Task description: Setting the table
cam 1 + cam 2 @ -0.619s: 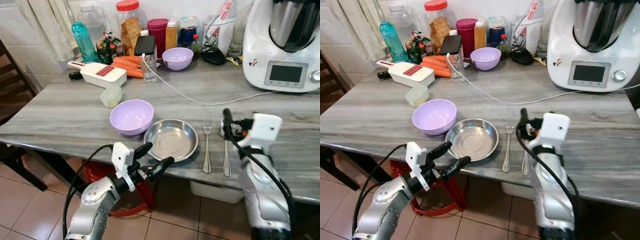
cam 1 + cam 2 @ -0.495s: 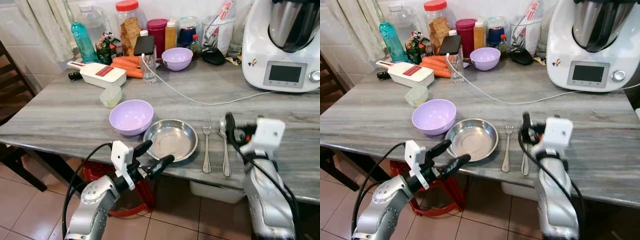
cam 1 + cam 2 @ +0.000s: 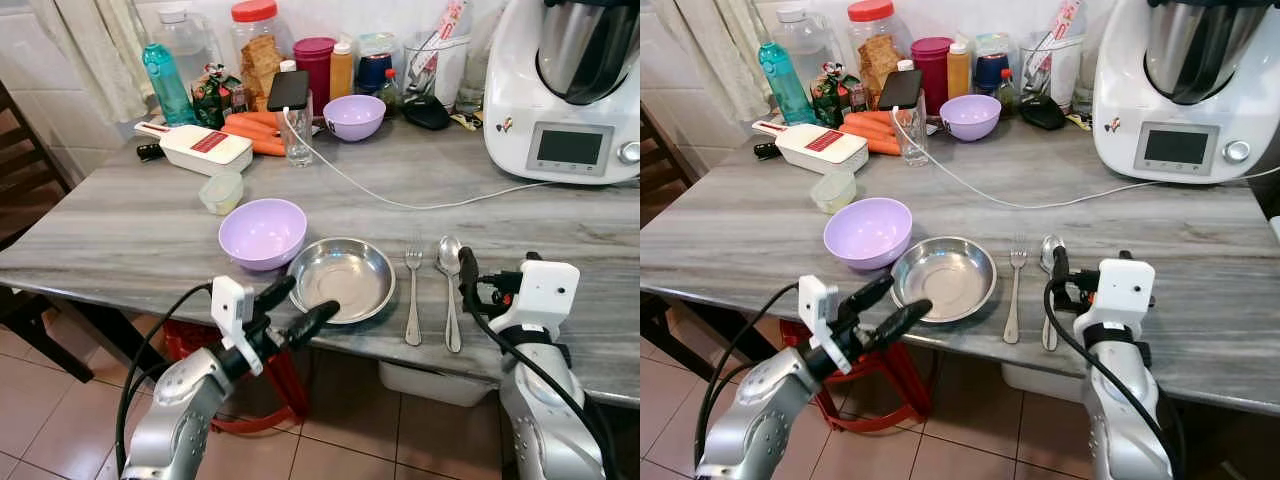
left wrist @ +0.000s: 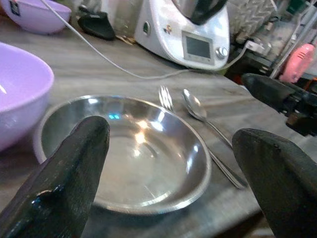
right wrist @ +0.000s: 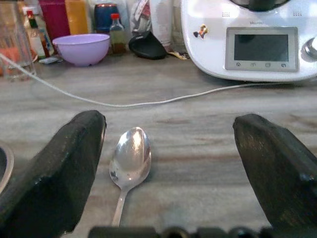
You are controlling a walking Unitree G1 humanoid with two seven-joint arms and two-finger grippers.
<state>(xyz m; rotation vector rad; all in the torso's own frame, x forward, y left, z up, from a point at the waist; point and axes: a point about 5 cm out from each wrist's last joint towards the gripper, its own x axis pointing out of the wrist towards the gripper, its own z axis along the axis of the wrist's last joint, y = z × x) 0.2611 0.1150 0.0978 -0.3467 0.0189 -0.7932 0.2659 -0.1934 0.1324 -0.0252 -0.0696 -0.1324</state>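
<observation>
Between the right gripper's [image 5: 163,163] spread fingers the spoon [image 5: 130,161] is seen lying free on the table, bowl end up, so nothing is gripped there. In the head views that gripper [image 3: 468,275] sits at lower right of the frame, just beside the spoon's [image 3: 449,285] handle. The left gripper [image 3: 295,310] is moving at lower centre, off the table edge, fingers parted and empty too, pointed at the steel plate [image 3: 342,278].

Judging by the layout, one place looks pretty much set: plate, then fork [image 3: 414,295] just right of it, then spoon next to the fork, with a lilac bowl [image 3: 263,232] touching or nearly touching the plate's left rim. So the cutlery step seems done, and the next move probably calls for pulling the right arm clear without nudging the spoon, then finding whatever's still missing.

The table [image 3: 120,235] is grey wood-grain, cluttered along the top of the frame: second bowl [image 3: 354,116], carrots [image 3: 255,131], bottles, a phone [image 3: 289,90] on a glass with its cable trailing right, and a white cooker [image 3: 570,85] at upper right. Tiled floor is visible below, lower left.
</observation>
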